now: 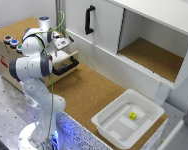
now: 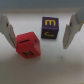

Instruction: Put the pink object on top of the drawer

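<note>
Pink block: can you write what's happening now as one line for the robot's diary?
pincer: open, around pink block | pink block: not gripped | purple block: beside it | drawer: below the arm

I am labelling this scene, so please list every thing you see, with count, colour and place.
pink object: one, pinkish-red cube with dark marks, between the claw fingers
purple cube: one, yellow letters, beside the pink object
drawer: one, light wood, black bar handle, exterior view's left
yellow cube: one, inside the tray
tray: one, white, exterior view's lower right
cabinet: one, white, black handle, open compartment
arm: one, white
claw: one, open around the pink object
</note>
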